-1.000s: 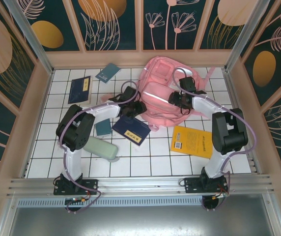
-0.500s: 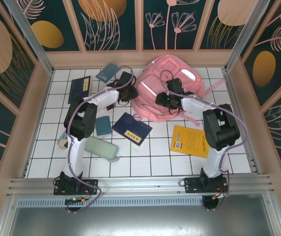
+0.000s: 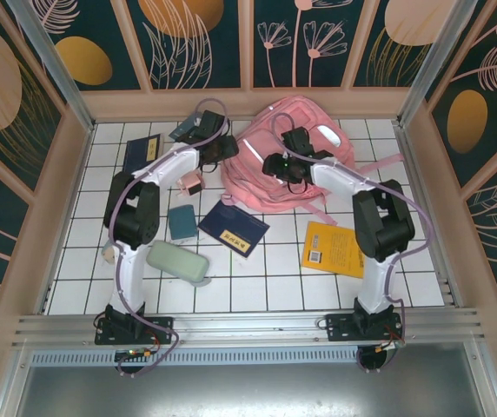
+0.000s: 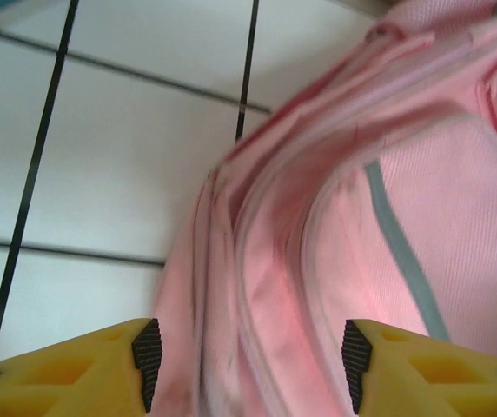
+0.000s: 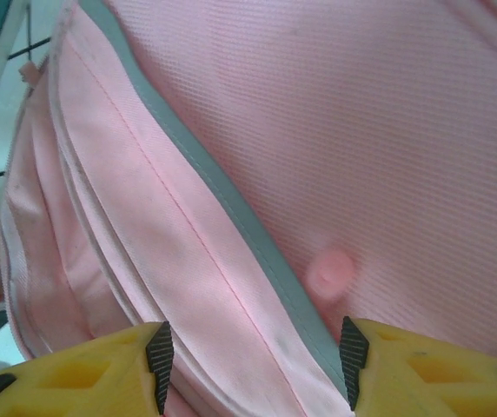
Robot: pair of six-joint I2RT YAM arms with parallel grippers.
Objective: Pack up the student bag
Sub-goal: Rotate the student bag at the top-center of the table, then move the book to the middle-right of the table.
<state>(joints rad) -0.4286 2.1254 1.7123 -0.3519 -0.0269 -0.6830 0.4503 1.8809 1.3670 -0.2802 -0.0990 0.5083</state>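
The student bag (image 3: 305,174), a big pink backpack with a pale stripe, lies at the back middle of the white tiled table. My left gripper (image 3: 223,149) is at the bag's left edge. In the left wrist view it (image 4: 250,365) stands open, with folds of the pink bag (image 4: 387,217) lying between and beyond the fingers. My right gripper (image 3: 278,165) hovers over the bag's front. In the right wrist view it (image 5: 253,356) is open above the bag (image 5: 318,130), straddling the grey stripe (image 5: 231,208) beside a round pink stud (image 5: 331,269).
A dark blue book (image 3: 234,228) and a small teal book (image 3: 182,222) lie in front of the bag. A yellow book (image 3: 339,249) is at the right, a green case (image 3: 179,261) at the front left. Another dark blue book (image 3: 142,155) and a teal notebook (image 3: 188,129) lie at the back left.
Both grippers have moved back and leftward over the bag. The bag has shifted and turned with them. The left jaws have spread wider.
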